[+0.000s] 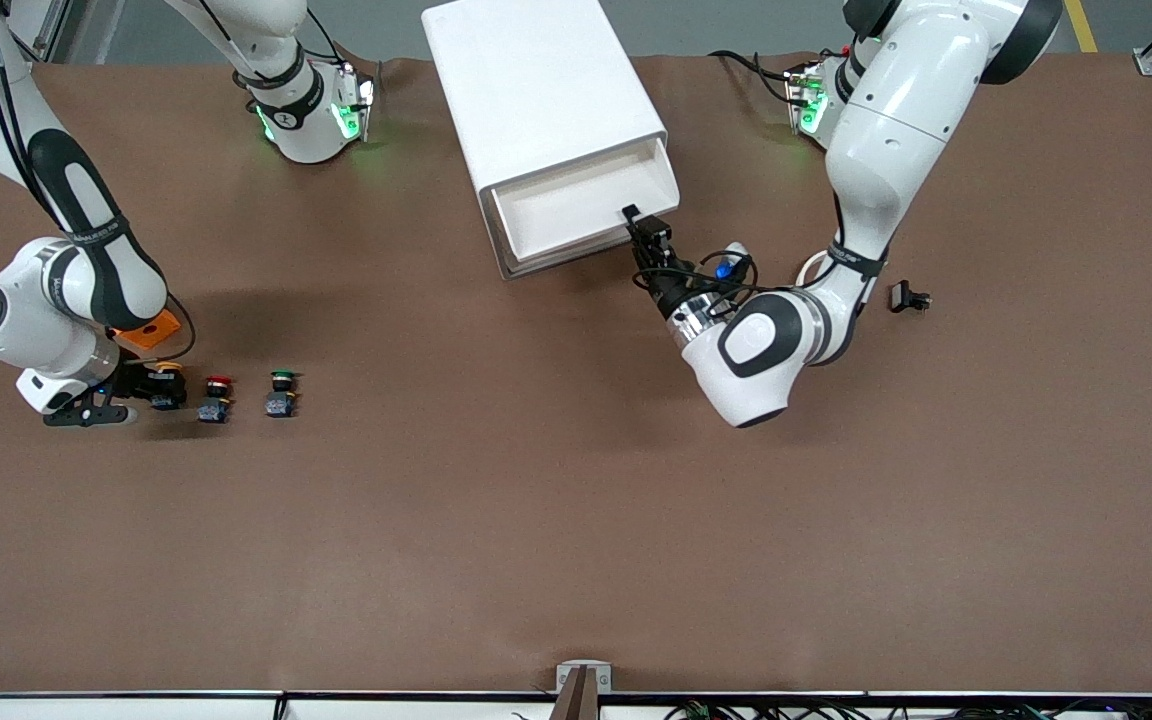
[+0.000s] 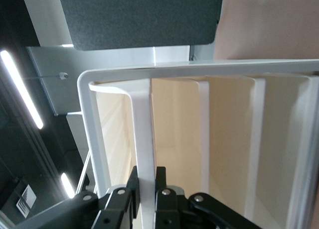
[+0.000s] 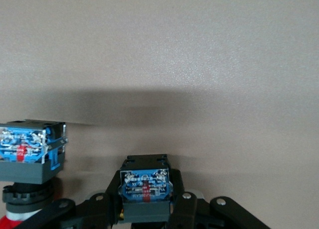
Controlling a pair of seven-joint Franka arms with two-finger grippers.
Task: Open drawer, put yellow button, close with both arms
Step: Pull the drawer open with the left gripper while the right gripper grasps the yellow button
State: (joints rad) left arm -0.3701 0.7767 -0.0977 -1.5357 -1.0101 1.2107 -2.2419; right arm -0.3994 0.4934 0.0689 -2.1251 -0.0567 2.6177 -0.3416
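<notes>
At the right arm's end of the brown table (image 1: 576, 520), the black two-finger right gripper (image 1: 151, 385) is being held down at table level, its fingers (image 3: 184, 206) being closed narrowly against the two sides of the small yellow button (image 1: 167, 385). Its round yellow-orange cap is being shown in the front view, while in the right wrist view only its dark body (image 3: 145, 189) with a blue labelled end is being presented, seated between the black fingers. Just beside it, toward the left arm's end, the red-capped button (image 1: 217, 397) is being left standing on the table, and next along the same row the green-capped button (image 1: 282, 393) is being left standing as well, apart from the gripper.

Toward the middle of the table, the white boxy cabinet (image 1: 546, 100) is being shown with its uppermost cream-fronted drawer (image 1: 576, 215) pulled out, the wide white tray inside lying bare. The black two-finger left gripper (image 1: 644, 235) is being kept at the drawer's front corner, its fingers (image 2: 164, 199) being pinched nearly shut on the thin white front lip (image 2: 142, 139), one finger on each face of it. Near the left arm, a small black clip-like part (image 1: 908, 298) is lying on the table.
</notes>
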